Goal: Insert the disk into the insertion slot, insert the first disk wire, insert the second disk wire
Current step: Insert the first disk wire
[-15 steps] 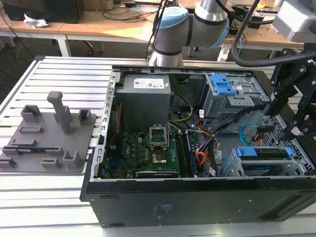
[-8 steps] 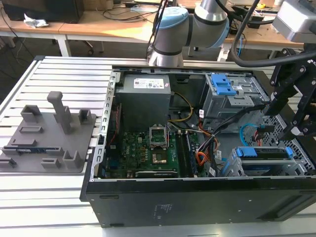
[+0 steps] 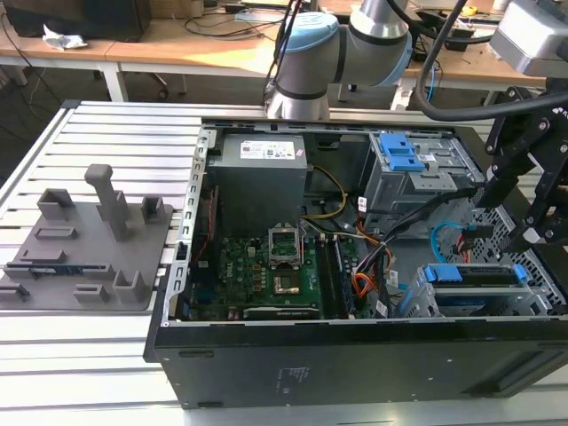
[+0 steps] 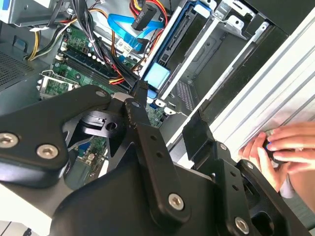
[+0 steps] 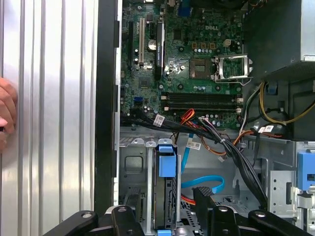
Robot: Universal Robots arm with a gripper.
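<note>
Hangs over the case [image 3: 355, 355] with hand [image 4: 170, 110] open and empty, looks down on the disk [image 5: 165, 194] already sitting in the slot [image 5: 132, 167], eyes the floppy blue wire [image 5: 206, 184] looped beside it, probably best pinched near its stiff end, not mid-loop.

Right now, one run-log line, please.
disk: in insertion slot | end effector: open, empty, over case | second disk wire: looped beside disk

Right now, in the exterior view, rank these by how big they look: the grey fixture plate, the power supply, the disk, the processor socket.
1. grey fixture plate
2. power supply
3. disk, partly hidden, so its place is least sure
4. processor socket
</note>
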